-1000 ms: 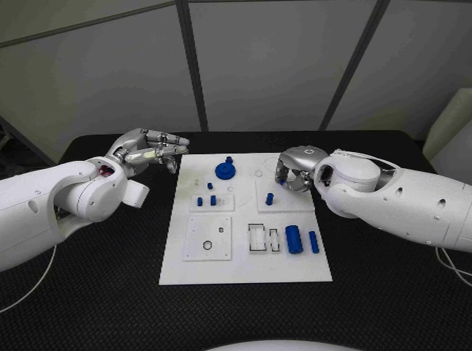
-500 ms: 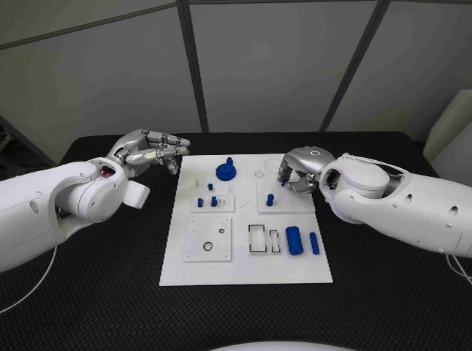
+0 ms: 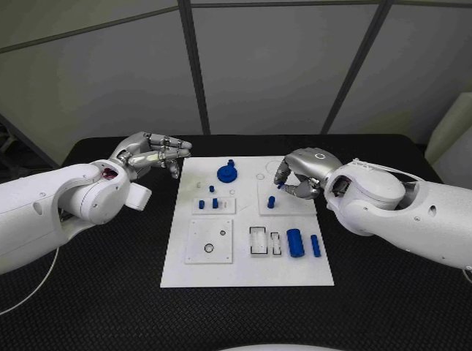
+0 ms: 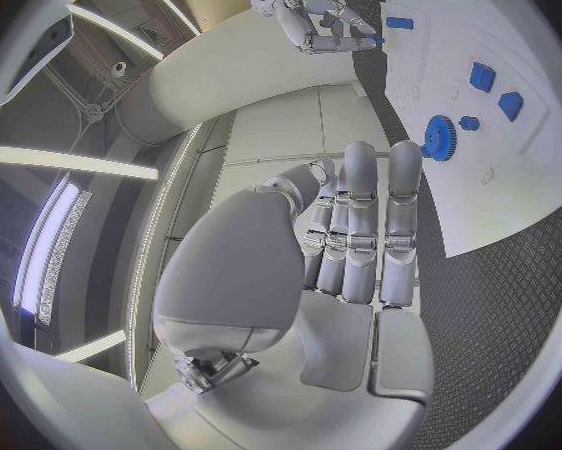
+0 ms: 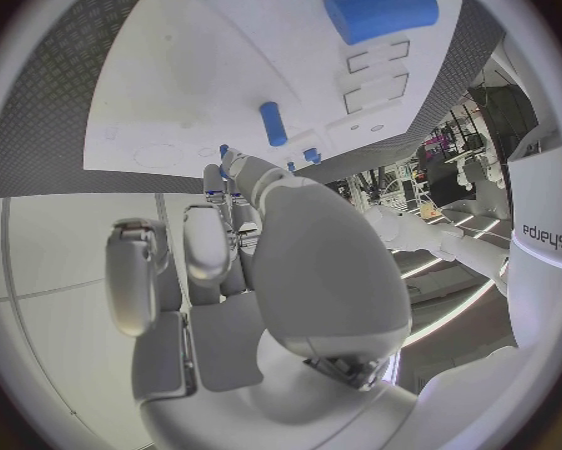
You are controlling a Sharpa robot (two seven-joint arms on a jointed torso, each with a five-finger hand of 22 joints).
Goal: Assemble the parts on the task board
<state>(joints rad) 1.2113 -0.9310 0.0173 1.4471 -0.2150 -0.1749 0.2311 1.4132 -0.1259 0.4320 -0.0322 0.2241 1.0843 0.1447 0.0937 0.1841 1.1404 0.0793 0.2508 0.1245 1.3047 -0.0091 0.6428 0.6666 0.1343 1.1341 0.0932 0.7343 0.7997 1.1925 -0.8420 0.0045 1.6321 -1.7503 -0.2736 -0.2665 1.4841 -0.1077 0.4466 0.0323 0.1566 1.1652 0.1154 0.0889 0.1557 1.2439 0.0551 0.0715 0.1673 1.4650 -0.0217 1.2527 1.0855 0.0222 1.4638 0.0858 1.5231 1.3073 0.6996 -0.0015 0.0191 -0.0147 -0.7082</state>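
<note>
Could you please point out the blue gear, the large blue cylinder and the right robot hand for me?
blue gear [image 3: 226, 173], head view, on its round face.
large blue cylinder [image 3: 295, 240], head view, mid-body.
right robot hand [image 3: 298, 173], head view, on its back.

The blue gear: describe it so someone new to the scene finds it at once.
Start at the white task board mid-table and go to its far edge. The blue gear lies there, left of centre, between the two hands. It is the only round, toothed part; the others are pegs or cylinders.
</note>
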